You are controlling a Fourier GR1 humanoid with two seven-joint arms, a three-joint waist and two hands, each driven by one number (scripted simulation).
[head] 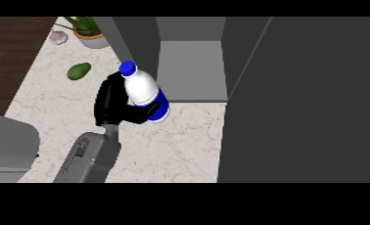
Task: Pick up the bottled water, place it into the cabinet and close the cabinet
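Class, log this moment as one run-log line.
left hand: shut on bottle | bottle: lifted at cabinet opening, not inside | door: open | right hand: unseen

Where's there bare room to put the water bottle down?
The cabinet's grey shelf floor is bare. Marble counter below the bottle in the left hand is free. The far-left corner is crowded: avocado, potted plant, garlic.

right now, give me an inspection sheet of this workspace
surface: pale marble counter, dark wood strip at far left.
job's things: bottled water, white with blue cap, tilted, held in front of the open cabinet; cabinet door swung open.
clutter: avocado, potted plant, garlic.
robot hands: left robot hand curled round the bottle; right not in view.
cables: nothing seen.
surroundings: grey object at lower left.
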